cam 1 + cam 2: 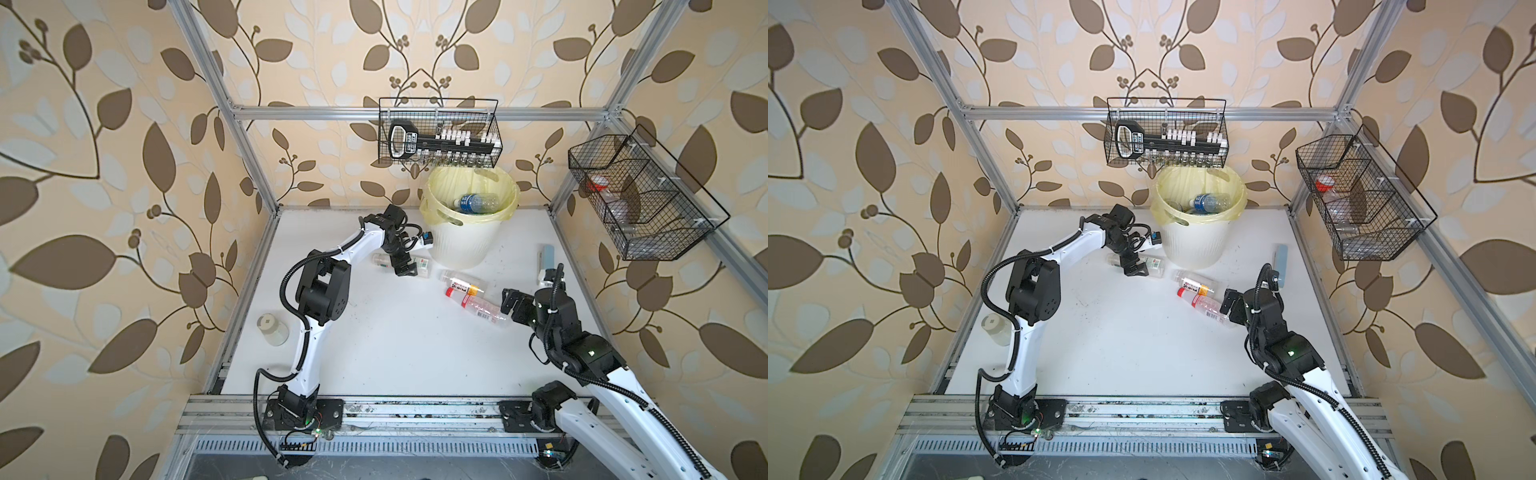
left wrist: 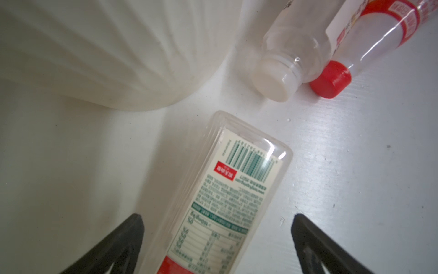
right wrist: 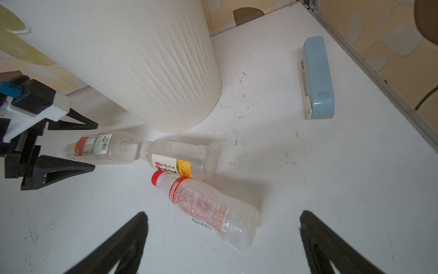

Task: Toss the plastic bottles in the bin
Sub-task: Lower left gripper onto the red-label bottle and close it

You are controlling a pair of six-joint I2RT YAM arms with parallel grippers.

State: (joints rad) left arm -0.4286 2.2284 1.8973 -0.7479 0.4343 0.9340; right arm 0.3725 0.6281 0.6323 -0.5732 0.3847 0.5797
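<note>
**Left gripper point(image 1: 406, 271) masks the middle of the square bottle point(image 1: 421, 263) in both top views.**
From the left wrist you lose its cap end past the frame edge, and its small print blurs. Only the lower wall of the bin point(image 2: 106, 59) shows there. Whatever lies under the blue-labelled bottle point(image 1: 473, 203) in the bin is hidden. The contents of the right wire basket point(image 1: 590, 162) are too indistinct to name.

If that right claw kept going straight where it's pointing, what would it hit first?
Most likely the red-capped bottle, lying base-first just ahead of the open right gripper; exact depth is hard to judge.
</note>
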